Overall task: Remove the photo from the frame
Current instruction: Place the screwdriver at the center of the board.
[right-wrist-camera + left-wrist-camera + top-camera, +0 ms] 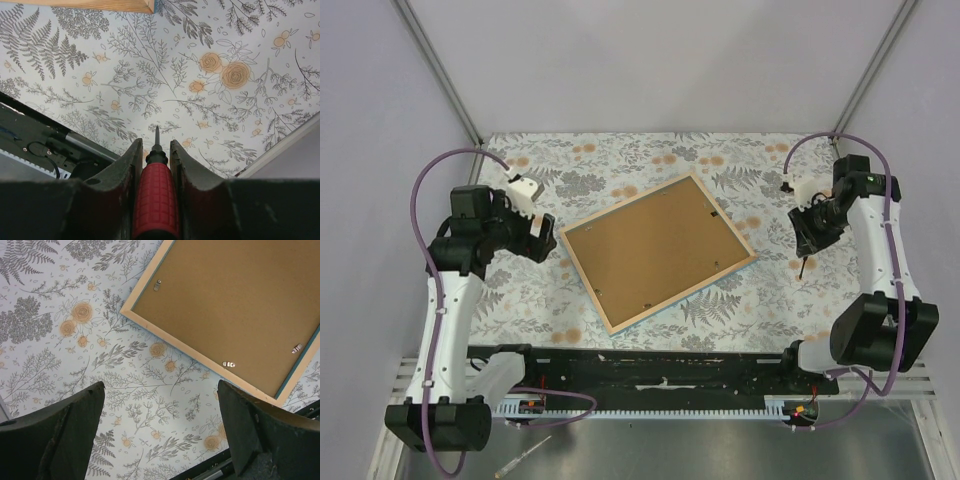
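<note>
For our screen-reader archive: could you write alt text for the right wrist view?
The right gripper clamps a red-handled screwdriver, its tip pointing out over the floral table cover. A wooden corner of the frame shows at the top edge.

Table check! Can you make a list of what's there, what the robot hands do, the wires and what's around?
Surface: floral table cover, flat.
Job's things: frame face down, brown backing board in it, metal clips; photo hidden.
Clutter: thin pen-like thing on the near metal ledge.
Grippers: left gripper open, empty, above the cover; right gripper shut on a red-handled screwdriver.
Cables: purple cables looped along both arms.
Surroundings: plain grey walls.
</note>
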{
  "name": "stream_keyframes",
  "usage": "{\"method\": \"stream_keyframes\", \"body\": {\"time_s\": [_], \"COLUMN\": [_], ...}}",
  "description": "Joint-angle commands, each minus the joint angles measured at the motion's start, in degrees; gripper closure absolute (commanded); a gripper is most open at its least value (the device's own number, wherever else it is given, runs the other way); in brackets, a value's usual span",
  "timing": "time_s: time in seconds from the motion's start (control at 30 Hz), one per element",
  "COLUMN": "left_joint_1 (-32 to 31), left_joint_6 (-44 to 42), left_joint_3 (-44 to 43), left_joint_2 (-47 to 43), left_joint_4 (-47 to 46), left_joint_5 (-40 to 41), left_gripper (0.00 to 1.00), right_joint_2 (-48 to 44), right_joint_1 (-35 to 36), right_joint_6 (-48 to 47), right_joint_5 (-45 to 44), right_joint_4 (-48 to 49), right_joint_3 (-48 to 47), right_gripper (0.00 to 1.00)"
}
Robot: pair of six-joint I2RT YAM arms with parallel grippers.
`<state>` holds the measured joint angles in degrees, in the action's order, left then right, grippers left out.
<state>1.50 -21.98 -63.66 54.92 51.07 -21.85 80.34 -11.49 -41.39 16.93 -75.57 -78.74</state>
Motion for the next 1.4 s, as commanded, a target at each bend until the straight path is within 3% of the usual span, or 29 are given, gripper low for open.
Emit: {"method": "stream_keyframes", "body": {"time_s": [0.0,0.2,0.27,0.6,1.0,1.37], "left_joint_1": [-2.7,-18.8,-22.0,-22.7,-22.8,-22.9], "left_joint_6": [-2.8,1.0,2.6,1.0,0.1,0.2], "left_joint_3": [-2.7,-6.7,-7.4,-11.8,-8.3,-6.4], "left_joint_2": [2.8,9.9,10.7,9.2,6.7,6.1], "left_joint_4": [-3.9,-8.6,-9.5,-5.1,-4.2,-4.8], "left_joint_5": [-1.6,14.3,16.0,14.0,13.8,13.1], "left_gripper": [0.00,0.00,0.00,0.00,0.00,0.00], "right_joint_2": [2.0,6.9,8.6,16.5,28.3,35.2], "right_joint_1": [-0.4,-0.3,-0.3,-0.1,1.4,3.9], "right_joint_6": [2.4,4.2,4.7,3.0,3.9,5.7], "right_joint_5": [0.7,-0.8,-0.4,-2.8,-3.0,-4.4], "right_joint_4": [4.5,6.5,6.7,2.5,1.0,3.8], "right_joint_3": [1.1,-1.0,-2.0,-9.6,-17.8,-19.2], "right_gripper": [1.00,1.00,1.00,1.00,1.00,1.00]}}
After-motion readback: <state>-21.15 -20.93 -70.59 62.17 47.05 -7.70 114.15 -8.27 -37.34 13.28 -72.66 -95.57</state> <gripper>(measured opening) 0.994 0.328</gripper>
